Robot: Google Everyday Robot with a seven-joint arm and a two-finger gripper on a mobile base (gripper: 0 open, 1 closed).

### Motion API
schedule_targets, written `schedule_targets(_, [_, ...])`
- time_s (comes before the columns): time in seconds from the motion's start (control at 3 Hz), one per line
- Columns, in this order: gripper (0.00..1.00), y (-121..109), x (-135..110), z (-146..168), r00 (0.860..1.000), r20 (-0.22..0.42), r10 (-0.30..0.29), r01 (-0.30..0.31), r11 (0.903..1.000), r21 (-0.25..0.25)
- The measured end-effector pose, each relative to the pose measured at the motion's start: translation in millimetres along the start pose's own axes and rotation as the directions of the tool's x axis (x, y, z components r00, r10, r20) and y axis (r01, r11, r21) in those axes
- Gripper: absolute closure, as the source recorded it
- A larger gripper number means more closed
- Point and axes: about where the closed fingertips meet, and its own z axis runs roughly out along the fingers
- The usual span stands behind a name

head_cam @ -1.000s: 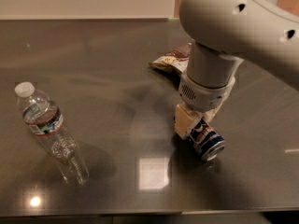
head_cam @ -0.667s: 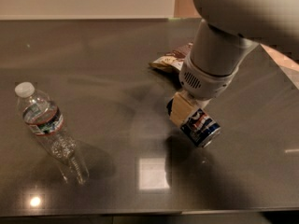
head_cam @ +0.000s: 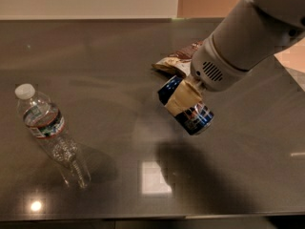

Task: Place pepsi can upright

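The pepsi can (head_cam: 190, 113), dark blue with red-and-white marks, hangs tilted in the air above the dark table (head_cam: 105, 70), its shadow on the table below it. My gripper (head_cam: 183, 99) comes in from the upper right on the big white arm and is shut on the can's middle; one tan finger (head_cam: 182, 98) lies across the can's side. The can's lower end points down and to the right.
A clear water bottle (head_cam: 50, 132) with a white cap stands at the left. A brown-and-white snack bag (head_cam: 175, 63) lies behind the can, partly hidden by the arm. The table's front edge runs along the bottom.
The gripper has lifted the can off the table and carried it up and to the left. The can now hangs tilted in the air. The bottle and bag have not moved.
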Motion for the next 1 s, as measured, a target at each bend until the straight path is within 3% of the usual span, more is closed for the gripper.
schedule_targets(0.33, [1.0,0.3,-6.5,-6.0,0.986,0.167,-0.028,0.037,0.9979,-0.052])
schedule_targets(0.67, [1.0,3.1,-7.2,-10.3,0.949,0.314,-0.039,0.073,0.9925,-0.098])
schedule_targets(1.0, [1.0,6.1,-5.4,-10.2,0.89,0.454,-0.036,0.114,0.983,-0.144])
